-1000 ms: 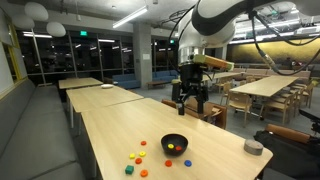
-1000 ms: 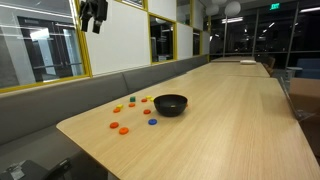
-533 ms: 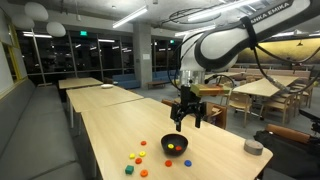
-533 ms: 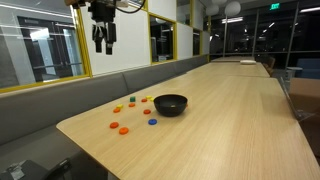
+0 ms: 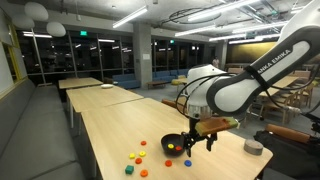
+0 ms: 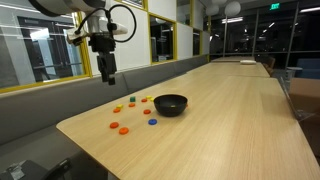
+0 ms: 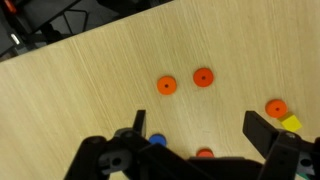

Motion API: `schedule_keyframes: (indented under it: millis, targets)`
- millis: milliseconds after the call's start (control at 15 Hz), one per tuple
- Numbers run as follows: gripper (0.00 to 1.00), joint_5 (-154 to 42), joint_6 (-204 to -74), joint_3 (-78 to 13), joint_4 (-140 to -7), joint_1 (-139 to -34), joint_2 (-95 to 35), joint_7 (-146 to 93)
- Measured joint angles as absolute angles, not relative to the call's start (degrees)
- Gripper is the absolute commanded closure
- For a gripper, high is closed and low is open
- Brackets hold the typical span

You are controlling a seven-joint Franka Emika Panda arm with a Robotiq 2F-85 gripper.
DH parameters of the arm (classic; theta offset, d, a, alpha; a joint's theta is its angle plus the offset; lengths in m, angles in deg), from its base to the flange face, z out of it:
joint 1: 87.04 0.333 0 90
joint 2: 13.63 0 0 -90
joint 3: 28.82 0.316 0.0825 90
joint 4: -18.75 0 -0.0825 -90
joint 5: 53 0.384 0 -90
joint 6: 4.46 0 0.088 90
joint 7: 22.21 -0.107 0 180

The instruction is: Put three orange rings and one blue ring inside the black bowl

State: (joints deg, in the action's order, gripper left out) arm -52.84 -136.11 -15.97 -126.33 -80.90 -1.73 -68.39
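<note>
table (image 7: 90, 80): pale wood-grain top, smooth, low satin sheen. black bowl (image 6: 170, 104): glossy dark inside, looks like plastic. orange rings (image 7: 167, 86): smooth plastic, mostly matt. gripper (image 7: 197, 135): black, matt, hard plastic or coated metal, can't tell which. arm shell (image 5: 235, 95): white, smooth, glossy.

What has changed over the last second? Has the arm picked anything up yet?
The gripper has come down from high up towards the orange rings lying beside the black bowl. Its jaws are open and empty, so nothing was taken hold of or let go. The bowl and rings lie where they were.
</note>
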Motion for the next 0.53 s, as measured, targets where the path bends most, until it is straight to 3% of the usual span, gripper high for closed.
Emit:
schedule_keyframes:
  millis: [533]
  targets:
    - [0.0,-55.2,-145.8,-17.3,-131.3,-83.3,-8.8,-83.6]
